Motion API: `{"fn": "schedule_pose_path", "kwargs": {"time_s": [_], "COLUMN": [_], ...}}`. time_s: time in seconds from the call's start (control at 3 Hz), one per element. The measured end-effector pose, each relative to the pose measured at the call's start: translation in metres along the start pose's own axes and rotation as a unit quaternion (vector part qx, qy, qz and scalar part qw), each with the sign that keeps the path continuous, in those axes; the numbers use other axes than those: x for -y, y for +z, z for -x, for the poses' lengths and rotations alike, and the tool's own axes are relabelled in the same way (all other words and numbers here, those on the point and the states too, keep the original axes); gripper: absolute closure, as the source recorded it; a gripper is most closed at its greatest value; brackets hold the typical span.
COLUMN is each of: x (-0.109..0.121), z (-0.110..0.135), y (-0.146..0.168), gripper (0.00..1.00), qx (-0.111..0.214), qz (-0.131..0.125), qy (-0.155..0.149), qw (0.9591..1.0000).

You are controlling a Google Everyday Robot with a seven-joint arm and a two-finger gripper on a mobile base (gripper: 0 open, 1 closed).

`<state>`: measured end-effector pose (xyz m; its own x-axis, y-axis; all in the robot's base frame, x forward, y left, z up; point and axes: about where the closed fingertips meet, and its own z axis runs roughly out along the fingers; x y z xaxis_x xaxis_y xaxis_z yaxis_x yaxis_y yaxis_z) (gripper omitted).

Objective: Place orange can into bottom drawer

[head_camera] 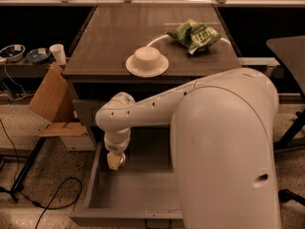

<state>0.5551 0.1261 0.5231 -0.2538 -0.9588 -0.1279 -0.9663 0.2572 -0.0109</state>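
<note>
The robot's white rounded arm (152,109) reaches from the lower right of the frame toward the lower centre-left, its wrist bending down into the wide grey rectangular bottom drawer (138,191), which stands pulled open below the dark brown table (119,32). The gripper (115,157) hangs at the end of that wrist, inside the drawer's left half, near the left wall and above the floor. At its tip sits the small orange-gold metal drink can (113,162). The gripper is letting go of the can, though the wrist hides most of the grasp; the can is on the drawer's floor.

On the table top, in the upper centre of the frame, a white round dish with a raised dome (147,61) rests near the front edge. A green crinkled snack bag (193,33) lies to its upper right, well apart from it, and a thin white loop (157,38) curves out from behind the bag.

At the left of the frame a brown cardboard box with open flaps (50,99) leans beside the table. A white paper cup (58,54) stands on a low shelf above the box, and a black cable (52,202) trails across the speckled floor at the lower left.
</note>
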Motion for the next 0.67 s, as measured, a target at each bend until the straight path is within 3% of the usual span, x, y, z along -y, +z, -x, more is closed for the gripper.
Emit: {"fn": "schedule_pose_path", "kwargs": {"time_s": [0.67], "x": [0.0012], "z": [-0.0017], "y": [0.0032], "gripper": [0.0], "qx": [-0.004], "qz": [0.009], "qy": [0.009], "qw": [0.9999]}}
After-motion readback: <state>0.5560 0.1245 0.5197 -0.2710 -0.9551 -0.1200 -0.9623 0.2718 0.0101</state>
